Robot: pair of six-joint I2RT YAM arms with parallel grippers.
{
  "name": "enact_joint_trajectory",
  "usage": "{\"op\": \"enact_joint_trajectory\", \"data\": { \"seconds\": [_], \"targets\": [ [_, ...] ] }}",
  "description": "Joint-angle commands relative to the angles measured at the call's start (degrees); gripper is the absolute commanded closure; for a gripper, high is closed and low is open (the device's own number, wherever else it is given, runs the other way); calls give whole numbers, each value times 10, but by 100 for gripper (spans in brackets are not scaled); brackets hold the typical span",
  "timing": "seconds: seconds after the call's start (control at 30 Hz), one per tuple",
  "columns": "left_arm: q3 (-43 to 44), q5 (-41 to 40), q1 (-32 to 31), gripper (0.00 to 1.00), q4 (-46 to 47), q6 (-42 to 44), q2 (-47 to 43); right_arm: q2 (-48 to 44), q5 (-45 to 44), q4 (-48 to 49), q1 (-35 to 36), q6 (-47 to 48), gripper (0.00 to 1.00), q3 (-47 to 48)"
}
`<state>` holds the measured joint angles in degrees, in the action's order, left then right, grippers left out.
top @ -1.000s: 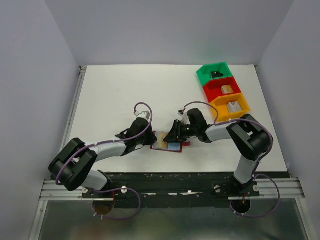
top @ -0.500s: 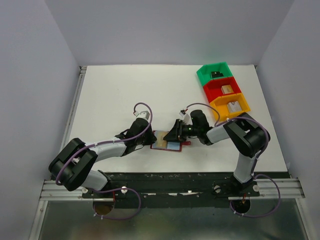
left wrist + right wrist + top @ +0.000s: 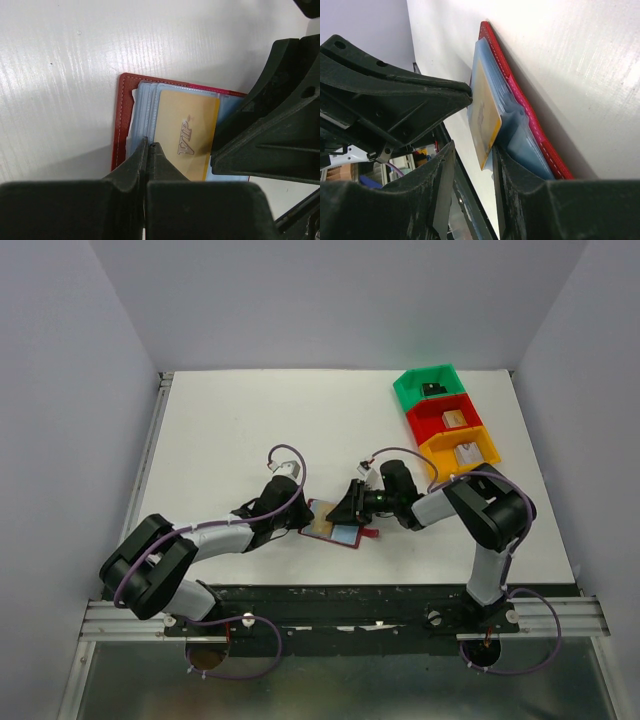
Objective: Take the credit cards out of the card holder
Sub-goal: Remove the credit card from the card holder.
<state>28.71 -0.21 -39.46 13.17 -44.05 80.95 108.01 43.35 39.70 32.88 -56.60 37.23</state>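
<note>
The dark red card holder (image 3: 350, 541) lies open near the table's front, its light blue pockets up. A gold-tan credit card (image 3: 187, 135) marked VIP sticks partly out of a pocket and tilts up off the lining. No other card shows. My left gripper (image 3: 150, 145) is shut, its tips resting on the blue pockets beside the gold card's left edge. My right gripper (image 3: 472, 165) comes from the opposite side and is open. The gold card's (image 3: 485, 120) free end sits between its fingers, close to the inner one, with a gap on the other side.
A green bin (image 3: 405, 395), a red bin (image 3: 418, 423) and an orange bin (image 3: 435, 455) stand in a row at the back right, each with a small item inside. The table's front edge runs just below the holder. The two grippers nearly touch over it.
The right arm has shifted a little toward the holder. The holder has turned slightly on the table. Both grippers keep the same opening.
</note>
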Motion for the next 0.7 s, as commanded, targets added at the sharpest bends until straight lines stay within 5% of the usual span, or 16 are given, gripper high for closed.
{"op": "enact_joint_trajectory", "data": {
  "seconds": [0.0, 0.67],
  "targets": [
    [-9, 43, -16, 100, 14, 3, 18, 14, 16, 21, 6, -4, 57, 25],
    [-30, 6, -18, 100, -17, -11, -25, 0, -41, -46, -2, 5, 57, 56]
  ]
}}
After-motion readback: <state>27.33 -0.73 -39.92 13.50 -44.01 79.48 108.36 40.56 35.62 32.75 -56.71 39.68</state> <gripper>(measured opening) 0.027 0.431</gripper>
